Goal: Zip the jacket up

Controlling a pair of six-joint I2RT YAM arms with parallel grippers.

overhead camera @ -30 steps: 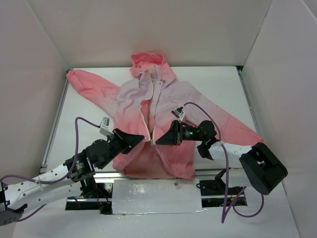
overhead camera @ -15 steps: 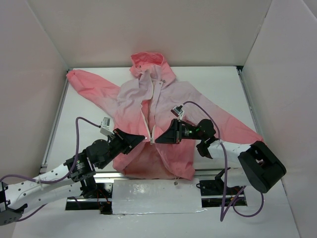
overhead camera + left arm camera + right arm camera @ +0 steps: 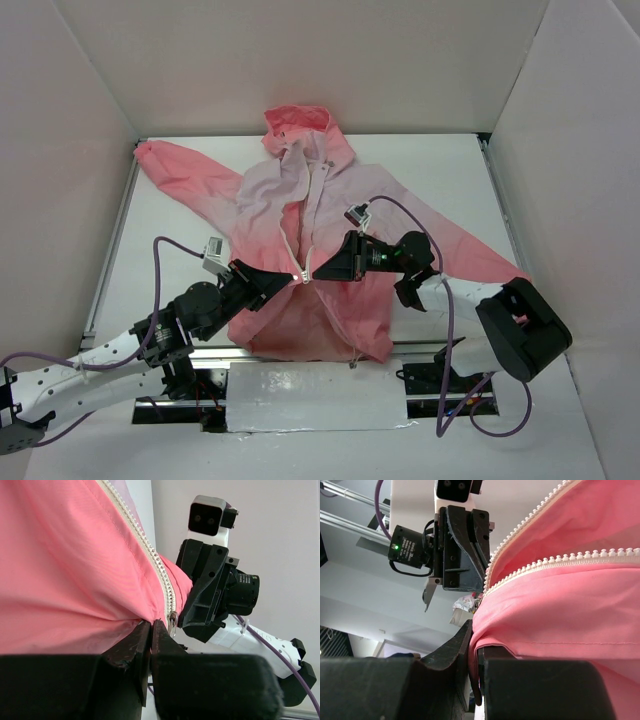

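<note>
Left hand (image 3: 291, 282) and right hand (image 3: 317, 273), both pinched closed, nearly meet.

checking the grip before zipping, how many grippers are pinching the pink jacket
2. The black left gripper pinches the thin coral pink hooded jacket beside its white zipper; the black right gripper pinches the opposite zipper edge.

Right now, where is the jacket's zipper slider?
The zipper slider sits low on the jacket front, near the centre of the top view, between the left gripper and right gripper, each pinching fabric right beside it.
</note>
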